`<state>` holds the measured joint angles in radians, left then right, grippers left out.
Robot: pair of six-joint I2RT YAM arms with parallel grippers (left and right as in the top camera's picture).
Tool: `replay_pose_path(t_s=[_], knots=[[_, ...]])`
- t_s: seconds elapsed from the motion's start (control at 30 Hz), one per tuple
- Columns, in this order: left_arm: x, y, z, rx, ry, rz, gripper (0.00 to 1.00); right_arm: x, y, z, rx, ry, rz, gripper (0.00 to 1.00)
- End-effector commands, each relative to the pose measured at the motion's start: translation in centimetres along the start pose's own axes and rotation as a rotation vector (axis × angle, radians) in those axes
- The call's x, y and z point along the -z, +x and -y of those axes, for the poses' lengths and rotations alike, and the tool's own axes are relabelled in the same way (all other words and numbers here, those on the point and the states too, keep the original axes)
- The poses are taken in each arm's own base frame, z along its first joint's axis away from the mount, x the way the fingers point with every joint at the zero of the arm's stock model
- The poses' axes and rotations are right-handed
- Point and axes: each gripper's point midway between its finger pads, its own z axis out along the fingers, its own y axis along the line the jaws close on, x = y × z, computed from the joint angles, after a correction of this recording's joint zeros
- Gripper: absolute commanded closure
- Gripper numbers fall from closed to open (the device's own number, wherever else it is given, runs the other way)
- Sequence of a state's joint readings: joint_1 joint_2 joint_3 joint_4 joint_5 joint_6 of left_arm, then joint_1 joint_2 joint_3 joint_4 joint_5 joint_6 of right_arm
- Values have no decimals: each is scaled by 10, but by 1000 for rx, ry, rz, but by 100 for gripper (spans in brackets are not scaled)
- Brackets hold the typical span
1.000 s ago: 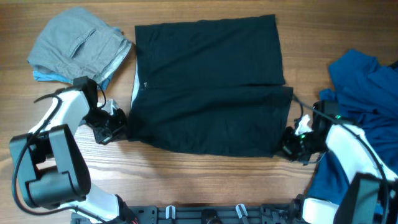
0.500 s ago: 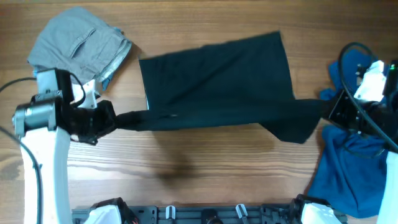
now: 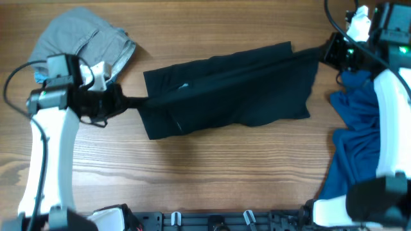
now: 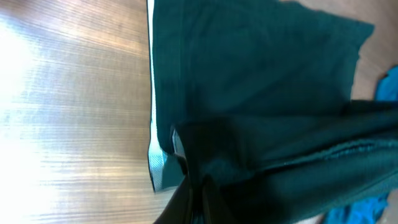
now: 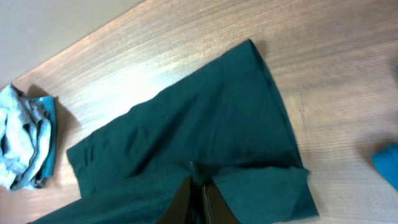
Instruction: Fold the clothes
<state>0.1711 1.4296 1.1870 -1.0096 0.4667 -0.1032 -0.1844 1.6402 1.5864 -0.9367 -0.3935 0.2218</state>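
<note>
A dark teal pair of shorts (image 3: 225,90) is stretched across the middle of the wooden table, its near half lifted and folded toward the far half. My left gripper (image 3: 115,102) is shut on its left corner, seen as pinched dark cloth in the left wrist view (image 4: 196,186). My right gripper (image 3: 324,52) is shut on the right corner, held up at the far right; the right wrist view shows the fingers (image 5: 200,190) closed on the fabric (image 5: 205,130).
A folded grey garment (image 3: 80,42) lies at the far left. A heap of blue clothes (image 3: 356,135) lies along the right edge, also showing in the right wrist view (image 5: 388,163). Bare wood lies in front of the shorts.
Both grippers have lifted the near edge of the shorts and carried it away from me, toward the far edge. The right gripper went far up and right; the shorts now lie half folded.
</note>
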Motion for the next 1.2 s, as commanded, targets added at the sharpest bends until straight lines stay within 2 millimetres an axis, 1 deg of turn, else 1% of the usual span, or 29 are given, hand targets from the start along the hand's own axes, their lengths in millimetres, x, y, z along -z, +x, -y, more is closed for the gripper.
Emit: replay_pose_path(t_s=[0.0,0.07,0.1,0.13,0.17,0.2,0.23,0.27,0.3,0.4,0.47,0.5,0.53,0.57,0.6,0.63,0.67,0.73,0.8,0.83,0.87,0.9,0.93,0.97,1.0,1.03,1.07,1.1,1.17], knots=[[-38,-28,-29,-51,-144,13,96,-33,-29,42,-5,90,48,96],[-60,-38,-32,-75,-155,15,96,-60,-34,44,-2,57,40,96],[-75,-43,-38,-85,-178,12,96,-79,-36,46,4,32,37,95],[-87,-46,-44,-85,-193,4,91,-91,-37,46,10,20,35,93],[-95,-48,-47,-84,-193,2,80,-103,-39,46,18,11,38,85],[-103,-51,-50,-85,-195,3,66,-114,-41,48,27,6,44,47],[-110,-57,-55,-84,-195,17,46,-125,-41,51,38,7,40,33],[-114,-64,-56,-88,-190,41,0,-131,-37,55,37,12,26,26],[-114,-66,-56,-90,-189,48,0,-129,-34,59,23,18,13,25],[-106,-53,-52,-77,-179,4,0,-116,-10,74,-41,52,-87,24],[-102,-37,-53,-58,-186,-53,0,-106,20,84,-112,82,-205,24],[-102,-30,-53,-50,-191,-80,0,-100,36,93,-147,126,-269,24],[-101,-22,-55,-46,-196,-113,0,-96,47,102,-164,180,-310,23],[-102,-15,-56,-52,-195,-141,0,-88,60,116,-172,271,-358,21],[-103,-10,-54,-61,-182,-157,0,-83,68,127,-176,336,-385,17],[-106,-5,-49,-79,-156,-173,0,-82,73,131,-185,364,-397,11],[-110,1,-45,-104,-129,-190,0,-84,77,133,-187,369,-409,7],[-117,10,-40,-115,-92,-205,0,-90,91,134,-200,349,-441,6],[-126,20,-34,-127,-59,-223,0,-105,102,119,-143,210,-462,12],[-130,25,-30,-132,-31,-230,2,-112,107,114,-113,163,-462,15],[-133,28,-25,-143,-3,-233,4,-117,113,116,-118,153,-462,18],[-134,31,-19,-165,29,-239,12,-121,119,116,-123,141,-468,29],[-134,32,-18,-182,36,-240,25,-122,124,117,-128,136,-476,64],[-135,32,-17,-193,36,-239,39,-123,129,118,-131,138,-486,87],[-135,31,-16,-205,38,-236,53,-122,130,118,-130,138,-492,94],[-135,30,-17,-222,38,-231,67,-119,129,118,-133,139,-491,96],[-136,26,-23,-231,4,-219,92,-112,127,117,-148,143,-489,96],[-136,23,-29,-233,-30,-210,96,-106,126,117,-167,152,-490,96],[-131,15,-47,-213,-101,-186,96,-80,128,130,-268,280,-500,96]])
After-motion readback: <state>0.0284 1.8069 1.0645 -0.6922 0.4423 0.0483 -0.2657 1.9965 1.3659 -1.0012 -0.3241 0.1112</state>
